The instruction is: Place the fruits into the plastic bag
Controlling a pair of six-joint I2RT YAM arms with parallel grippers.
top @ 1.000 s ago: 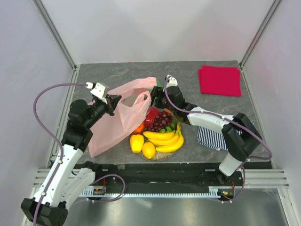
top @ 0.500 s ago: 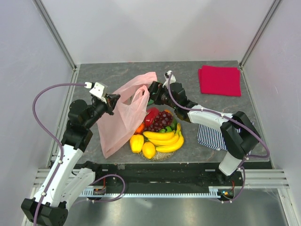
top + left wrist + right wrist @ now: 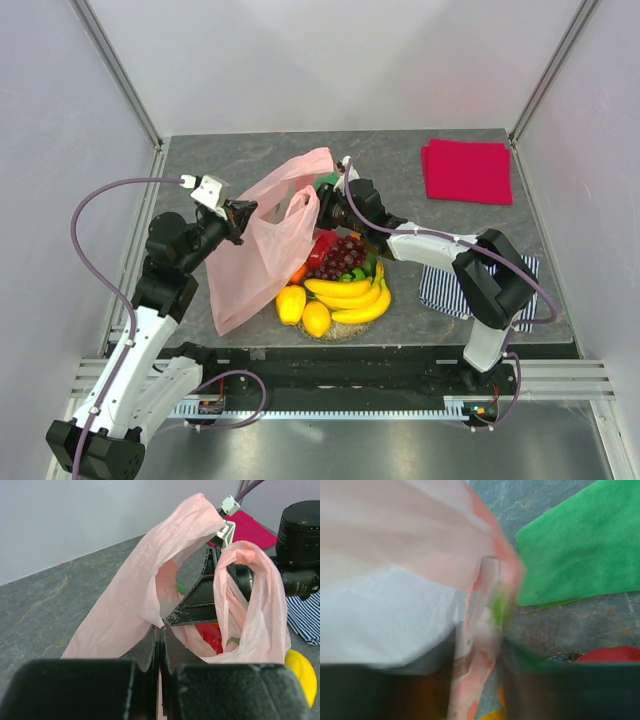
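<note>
The pale pink plastic bag (image 3: 262,240) hangs lifted at the centre-left, mouth facing right. My left gripper (image 3: 243,215) is shut on its left rim; the film is pinched between the fingertips (image 3: 162,629). My right gripper (image 3: 326,190) is at the bag's right handle, and the handle strip (image 3: 485,630) fills the narrow gap between its blurred fingers. The fruits lie on the speckled plate (image 3: 345,327): yellow bananas (image 3: 350,293), dark grapes (image 3: 343,255), two yellow pieces (image 3: 291,302), a red piece (image 3: 322,245) and an orange one (image 3: 297,272).
A green cloth (image 3: 580,565) lies under the right gripper. A red folded cloth (image 3: 467,170) sits at the back right. A blue-striped cloth (image 3: 450,290) lies beside the plate under the right arm. Frame posts border the table.
The right gripper moved left to the bag's right handle and closed from wide open onto it. The bag's mouth has lifted and spread. The left gripper held still.
</note>
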